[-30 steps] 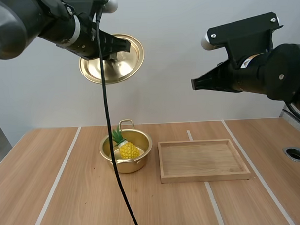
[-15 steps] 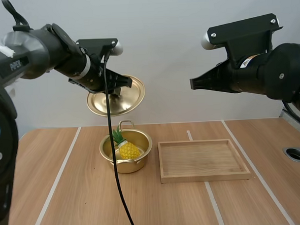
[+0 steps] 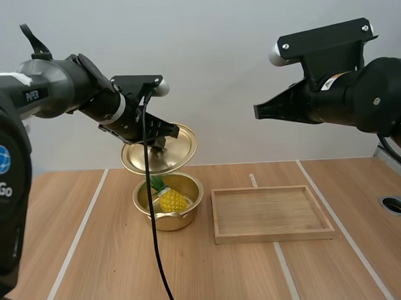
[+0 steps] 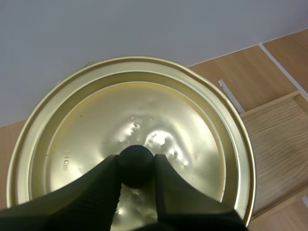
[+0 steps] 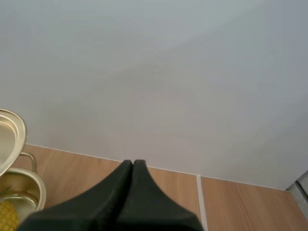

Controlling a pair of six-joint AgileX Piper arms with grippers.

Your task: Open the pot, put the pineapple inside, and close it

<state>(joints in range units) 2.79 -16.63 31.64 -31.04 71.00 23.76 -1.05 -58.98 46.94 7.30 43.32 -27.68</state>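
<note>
A gold pot (image 3: 168, 202) stands on the table with a yellow pineapple (image 3: 169, 198) inside it. My left gripper (image 3: 162, 137) hangs just above the pot, shut on the black knob (image 4: 135, 165) of the gold lid (image 3: 160, 151), which is tilted with its top facing me. In the left wrist view my gripper (image 4: 136, 168) pinches the knob against the lid (image 4: 130, 125). High at the right, my right gripper (image 3: 258, 112) is shut on nothing, well clear of the pot. The right wrist view has its fingers together as one wedge (image 5: 133, 166), with the pot (image 5: 18, 190), pineapple (image 5: 6, 214) and lid edge (image 5: 9, 139) off to the side.
A wooden tray (image 3: 272, 213) lies just right of the pot, with nothing in it; its corner (image 4: 281, 144) appears past the lid. A round metal hole (image 3: 395, 204) sits in the table's right edge.
My left gripper has lowered the lid from high up toward the pot and moved it slightly right. The right arm has stayed still.
</note>
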